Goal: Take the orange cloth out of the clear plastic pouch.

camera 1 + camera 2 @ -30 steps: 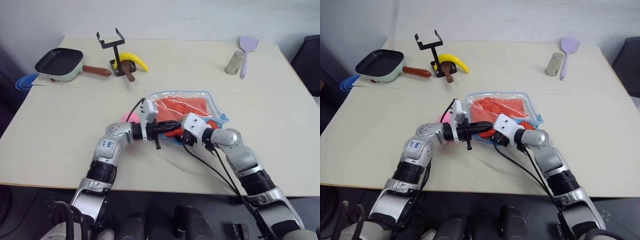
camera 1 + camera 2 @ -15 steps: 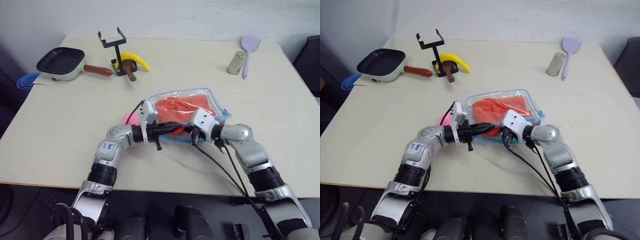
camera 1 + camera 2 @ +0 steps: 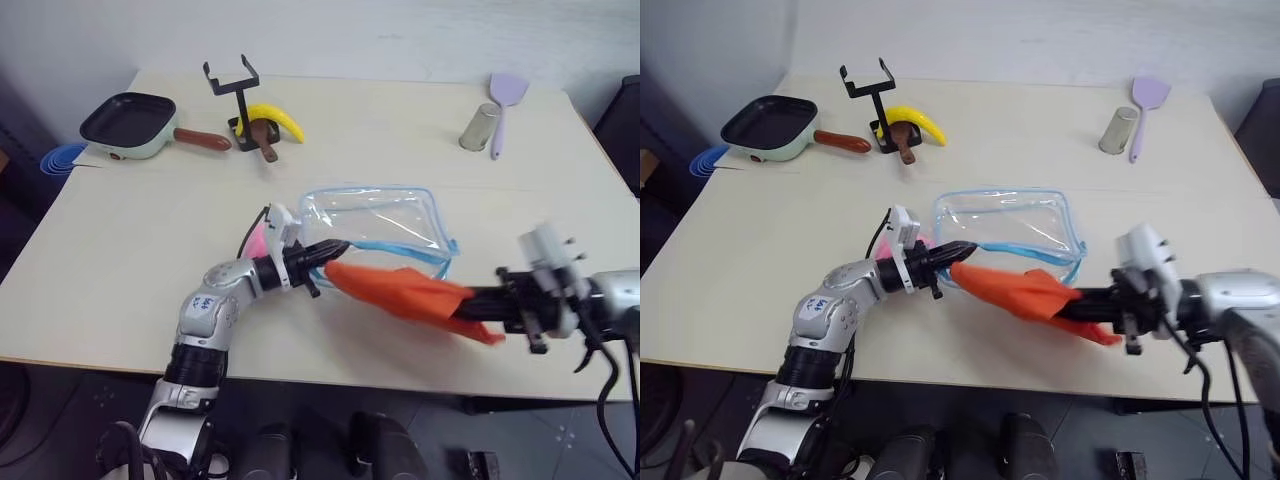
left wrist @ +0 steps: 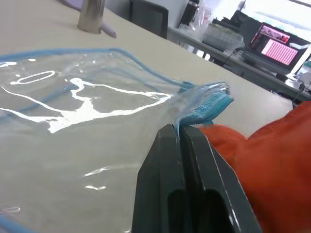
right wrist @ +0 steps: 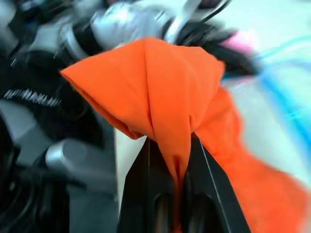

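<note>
Now cloth [image 3: 405,293] hangs out of the pouch [image 3: 375,220], stretched in the air near the bench's [image 3: 130,240] front edge. Right claw [image 3: 1090,297] is clamped on its far end. Left claw [image 4: 181,141] is pressed together on the pouch's blue zipper trim; pouch lies flat, empty, mid-bench.

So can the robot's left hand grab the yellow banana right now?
Probably not: the left hand is shut on the clear plastic pouch, and the banana lies far across the table by the black stand.
</note>
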